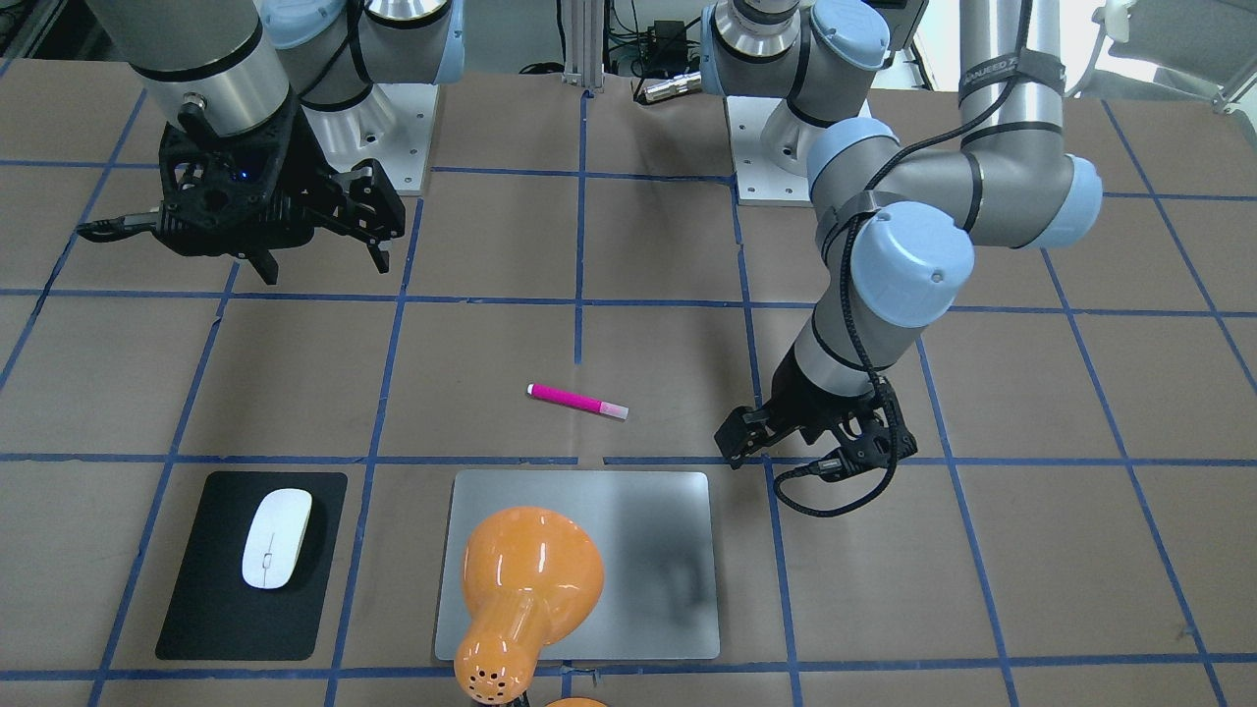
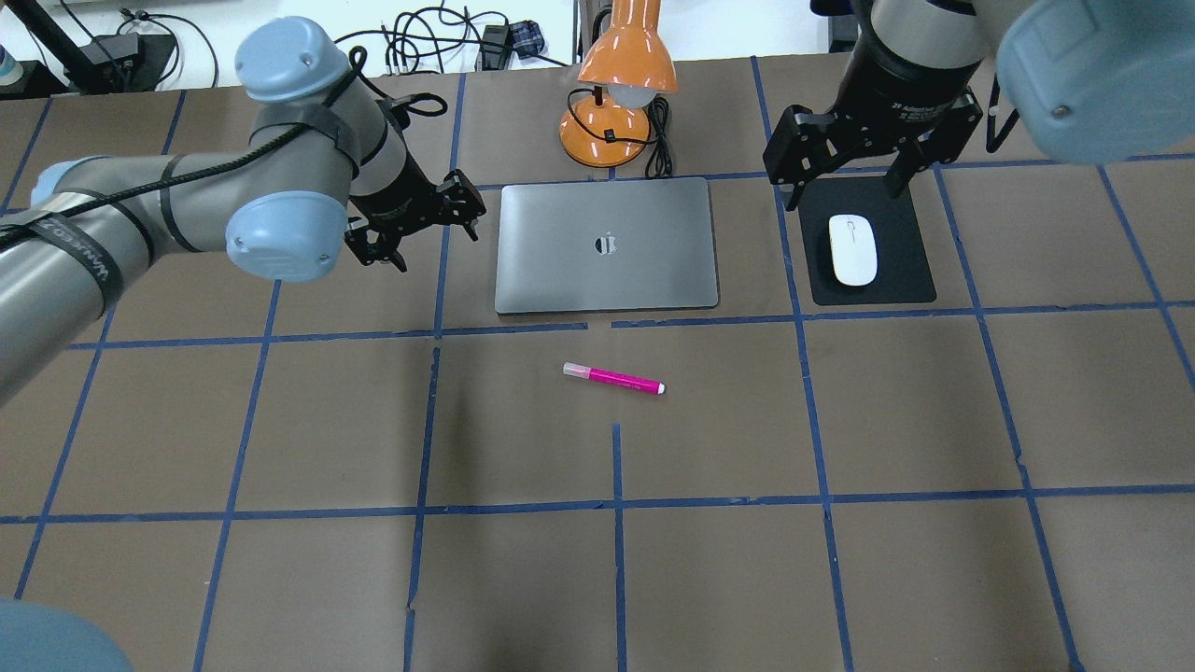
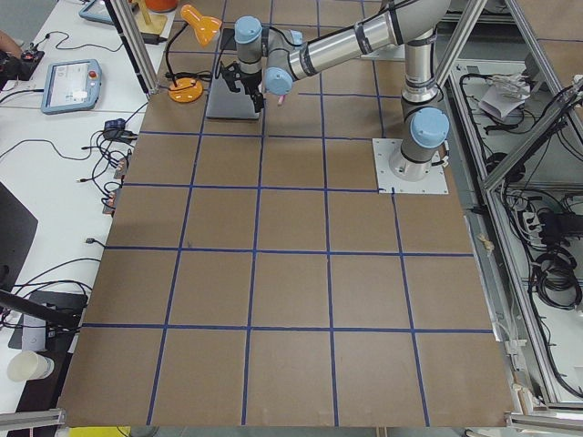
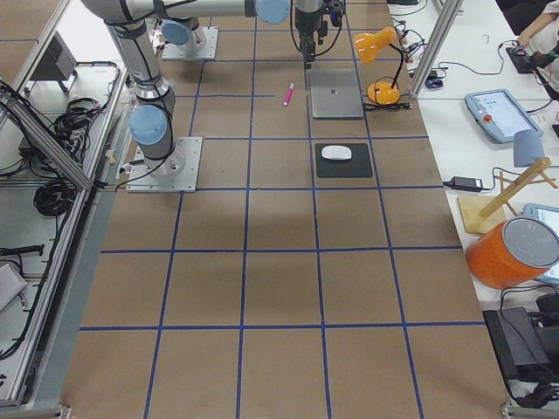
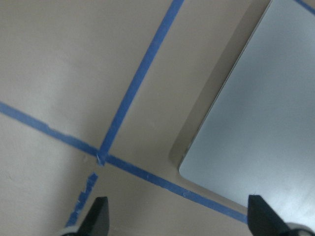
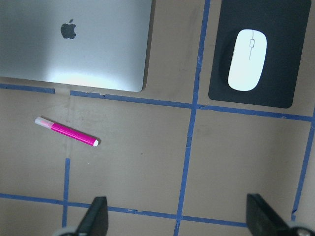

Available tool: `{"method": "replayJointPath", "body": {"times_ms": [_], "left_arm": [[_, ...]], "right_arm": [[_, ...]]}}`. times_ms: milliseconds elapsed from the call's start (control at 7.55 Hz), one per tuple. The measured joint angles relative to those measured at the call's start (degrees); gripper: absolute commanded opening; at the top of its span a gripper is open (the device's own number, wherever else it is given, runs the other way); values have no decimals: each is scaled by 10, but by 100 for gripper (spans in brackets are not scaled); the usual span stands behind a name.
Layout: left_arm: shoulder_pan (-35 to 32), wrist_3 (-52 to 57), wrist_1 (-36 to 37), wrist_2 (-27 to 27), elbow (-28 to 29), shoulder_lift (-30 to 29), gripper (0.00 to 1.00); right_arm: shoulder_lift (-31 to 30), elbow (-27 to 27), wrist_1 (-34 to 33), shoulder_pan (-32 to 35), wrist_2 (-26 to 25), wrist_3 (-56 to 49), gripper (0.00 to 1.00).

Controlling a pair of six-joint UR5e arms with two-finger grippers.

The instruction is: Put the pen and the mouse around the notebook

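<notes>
The silver-grey notebook (image 2: pixel 560 271) lies flat at the far middle of the table. The white mouse (image 2: pixel 853 249) rests on a black pad to its right. The magenta pen (image 2: pixel 613 378) lies on the table nearer the robot than the notebook, apart from it. My left gripper (image 2: pixel 425 229) is open and well above the table beside the notebook's left edge; the left wrist view shows a notebook corner (image 5: pixel 261 123) ahead of the spread fingertips. My right gripper (image 2: pixel 848 182) hangs open high over bare table, nearer the robot than the pad, empty; its wrist view shows the mouse (image 6: pixel 247 60), the pen (image 6: pixel 67 131) and the notebook (image 6: pixel 74 54).
An orange desk lamp (image 2: pixel 616 93) stands behind the notebook, its shade leaning over it. The black mouse pad (image 2: pixel 901 280) lies under the mouse. Blue tape lines grid the brown table. Cables lie past the far edge.
</notes>
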Motion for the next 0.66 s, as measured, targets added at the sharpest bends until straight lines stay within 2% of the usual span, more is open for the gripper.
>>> {"method": "replayJointPath", "body": {"times_ms": [398, 663], "left_arm": [[47, 97, -167, 49, 77, 41, 100], [55, 152, -230, 82, 95, 73, 100]], "right_arm": [[-13, 12, 39, -35, -10, 12, 100], [-15, 14, 57, -44, -12, 28, 100]]}}
